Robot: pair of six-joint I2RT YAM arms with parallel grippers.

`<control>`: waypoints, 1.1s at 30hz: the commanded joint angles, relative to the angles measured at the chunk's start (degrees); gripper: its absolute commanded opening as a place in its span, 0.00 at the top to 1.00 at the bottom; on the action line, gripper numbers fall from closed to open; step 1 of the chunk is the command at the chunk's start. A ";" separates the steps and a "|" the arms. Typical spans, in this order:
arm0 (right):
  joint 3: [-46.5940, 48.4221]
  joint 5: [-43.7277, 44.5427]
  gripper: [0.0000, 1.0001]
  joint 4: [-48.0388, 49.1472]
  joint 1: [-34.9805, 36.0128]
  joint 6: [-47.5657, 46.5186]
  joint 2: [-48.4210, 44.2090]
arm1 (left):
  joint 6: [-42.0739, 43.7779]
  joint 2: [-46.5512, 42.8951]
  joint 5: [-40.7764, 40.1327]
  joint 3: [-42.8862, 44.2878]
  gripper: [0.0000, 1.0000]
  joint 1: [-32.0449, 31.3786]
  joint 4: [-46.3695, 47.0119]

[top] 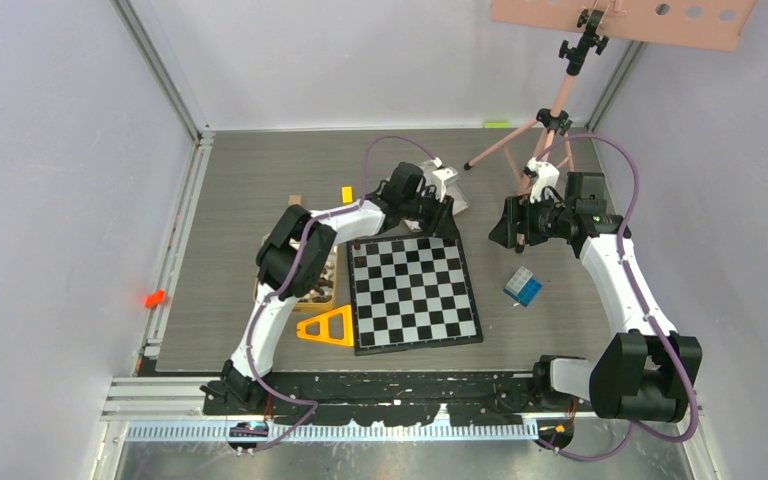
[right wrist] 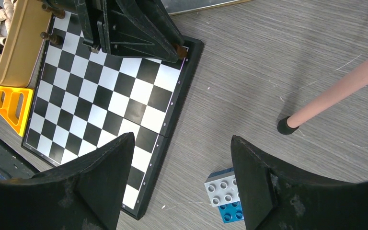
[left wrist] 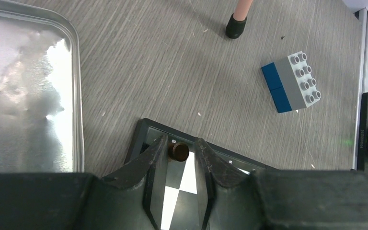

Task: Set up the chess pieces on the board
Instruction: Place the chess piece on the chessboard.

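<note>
The left hand (left wrist: 179, 143) is low over the far right corner of the chessboard (left wrist: 188, 178). Its fingers are a little spread on both sides of a dark brown chess piece (left wrist: 178, 151) standing there, with a thin gap at one side. The right hand (right wrist: 179, 139) hangs wide spread and empty above the bench (right wrist: 268, 72), near a blue and grey brick (right wrist: 223, 194). Other chessmen (right wrist: 0, 21) lie in the gold tin (right wrist: 21, 52) beside the chessboard.

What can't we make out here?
- Right wrist: gold tin and its chess pieces cut off by the frame edge.
- Top: left arm covers most of that tin.
- Left wrist: dark piece seen top-down, type unclear; whether left gripper grips it unclear.
</note>
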 commanded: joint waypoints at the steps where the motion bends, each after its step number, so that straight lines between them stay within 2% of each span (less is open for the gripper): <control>1: -0.27 -1.02 0.21 1.00 -0.29 -0.78 0.18 | 0.81 0.13 0.48 1.65 0.74 -0.67 0.17; 6: -0.19 -1.32 0.21 0.97 -0.30 -0.80 0.67 | 1.95 -1.23 0.00 0.18 0.81 -0.70 -0.06; 16: -0.09 -1.76 0.21 0.68 -0.30 -0.71 0.47 | 3.46 -3.03 -2.32 -0.64 0.89 -0.68 -1.93; 33: 0.00 -2.31 0.21 0.56 -0.30 -0.62 0.72 | 3.38 -5.14 -2.73 -2.30 0.94 -0.66 -2.73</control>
